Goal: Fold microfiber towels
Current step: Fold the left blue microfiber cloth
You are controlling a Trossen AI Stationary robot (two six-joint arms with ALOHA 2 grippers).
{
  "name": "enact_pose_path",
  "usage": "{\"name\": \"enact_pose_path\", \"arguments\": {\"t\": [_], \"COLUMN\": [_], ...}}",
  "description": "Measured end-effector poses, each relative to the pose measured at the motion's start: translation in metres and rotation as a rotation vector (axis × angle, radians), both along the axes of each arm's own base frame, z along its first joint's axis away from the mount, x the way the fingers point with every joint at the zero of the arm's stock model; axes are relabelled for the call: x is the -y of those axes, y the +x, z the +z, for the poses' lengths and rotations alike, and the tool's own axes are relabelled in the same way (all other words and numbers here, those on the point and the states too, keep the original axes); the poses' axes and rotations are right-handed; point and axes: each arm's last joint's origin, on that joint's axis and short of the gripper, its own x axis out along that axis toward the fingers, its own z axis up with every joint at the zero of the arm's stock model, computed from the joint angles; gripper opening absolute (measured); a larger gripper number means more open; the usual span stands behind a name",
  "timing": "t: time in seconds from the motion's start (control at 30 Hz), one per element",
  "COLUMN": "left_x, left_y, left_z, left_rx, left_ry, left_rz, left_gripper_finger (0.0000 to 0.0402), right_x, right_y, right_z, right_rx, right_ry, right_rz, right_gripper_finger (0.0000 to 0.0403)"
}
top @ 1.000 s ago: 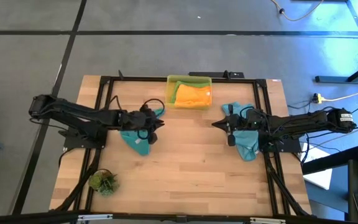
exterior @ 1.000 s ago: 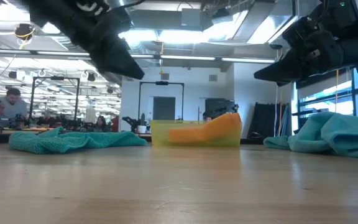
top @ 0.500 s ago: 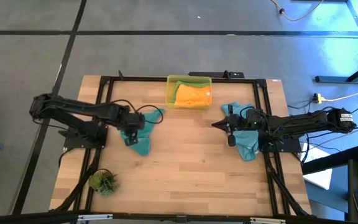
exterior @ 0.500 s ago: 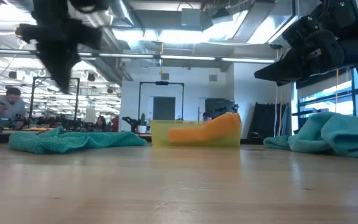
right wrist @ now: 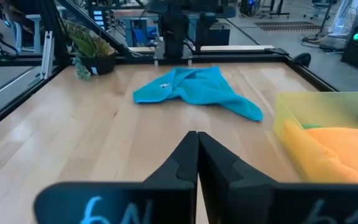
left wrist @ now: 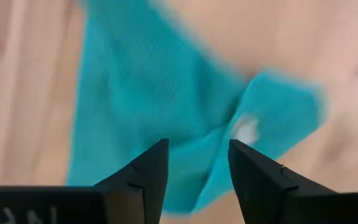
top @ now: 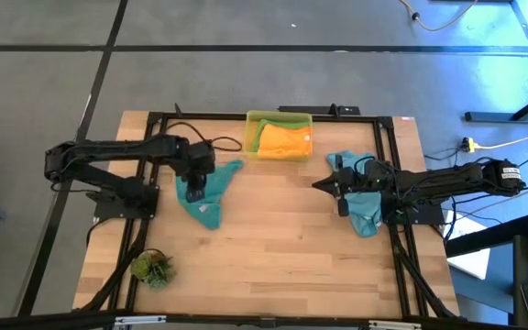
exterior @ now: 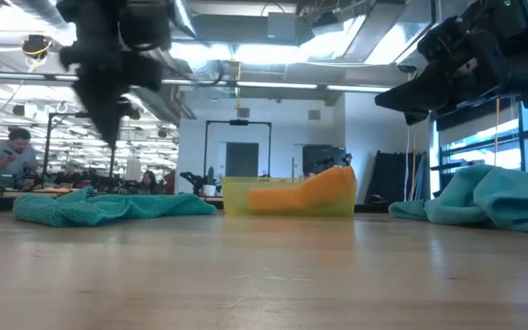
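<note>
One teal towel lies crumpled and flat on the wood at centre-left; it also shows in the low view and the right wrist view. My left gripper hangs open above it, pointing down, with the towel seen beyond its fingertips. In the low view the left gripper is well clear of the cloth. A second teal towel lies bunched at the right. My right gripper is shut and empty, level above the table just left of it. An orange towel lies in the yellow bin.
The yellow bin stands at the table's far middle. A small green plant tuft sits near the front left corner. Black frame rails run along the table's sides. Bare wood lies between the two teal towels.
My left gripper has drawn back toward the table's left edge from beyond the towel's right part and tipped from level to pointing down over the towel. The towel has stayed where it was.
</note>
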Motion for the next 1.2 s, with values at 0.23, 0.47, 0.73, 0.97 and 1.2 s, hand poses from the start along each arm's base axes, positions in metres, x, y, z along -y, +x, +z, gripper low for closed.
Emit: {"name": "enact_pose_path", "arguments": {"t": [0.23,0.47,0.73,0.97,1.2], "left_x": [0.021,0.034,0.042,0.04,0.037], "left_y": [0.031,0.053,0.063,0.066,0.068], "left_z": [-0.009,-0.046,-0.077,-0.078,-0.077], "left_rx": [0.187,0.06,-0.063,-0.063,-0.04], "left_ry": [0.011,-0.02,-0.063,-0.02,0.011], "left_rz": [-0.223,-0.315,-0.351,-0.352,-0.373], "left_gripper_finger": [0.016,0.0161,0.0161,0.0161,0.016], "right_x": [0.0,0.0,0.0,0.0,0.0], "right_y": [0.0,0.0,0.0,0.0,0.0], "right_z": [0.0,0.0,0.0,0.0,0.0], "right_rx": [0.0,-0.001,-0.001,-0.002,-0.002], "right_ry": [-0.001,0.002,0.002,0.002,0.001], "right_rz": [-0.001,-0.001,0.0,0.0,-0.002], "right_gripper_finger": [0.001,0.001,0.001,0.001,0.001]}}
